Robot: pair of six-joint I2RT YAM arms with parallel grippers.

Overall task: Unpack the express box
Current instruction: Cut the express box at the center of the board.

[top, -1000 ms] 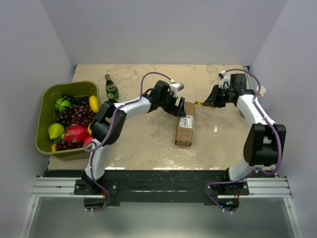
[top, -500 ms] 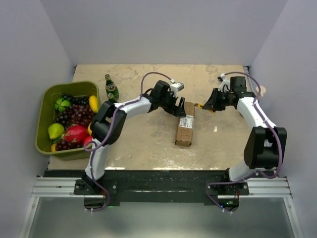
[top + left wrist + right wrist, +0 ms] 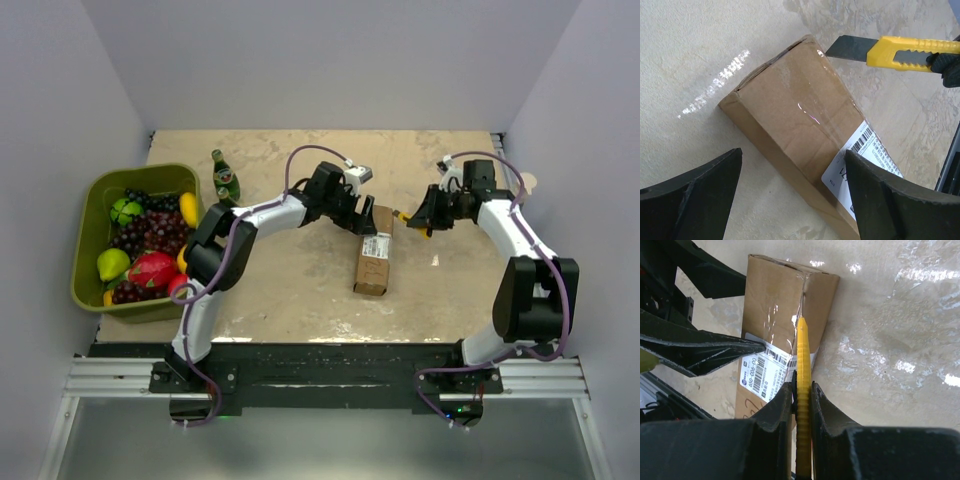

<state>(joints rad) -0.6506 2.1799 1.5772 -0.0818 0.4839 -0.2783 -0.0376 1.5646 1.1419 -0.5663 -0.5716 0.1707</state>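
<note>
So, quick update from the remote seat. The express box [image 3: 373, 255] is lying flat on the counter [image 3: 300, 290], a bit right of centre in the top view, label face up, long axis running up and down the frame. It hasn't budged over the last second.

What did change: the right gripper [image 3: 801, 400], clamped tight on the yellow utility knife [image 3: 803, 365], has drifted down and a touch left in the top view. The knife now lines up with the upper end of the box. From the right wrist view the blade tip sits right on the taped seam at that end. I honestly can't tell whether it has bitten into the tape or is only resting on it.

The left gripper [image 3: 358, 212] hasn't moved at all. Its jaws are spread wide, one over the label and the other off the left side of the box, and I can't say for sure that they're pressing on it.

My read: the approach is done and the cut itself comes next. The tape looks whole and the flaps are shut, so the unpacking proper hasn't started. With those jaws that loose, the box could slide once the blade pushes.
</note>
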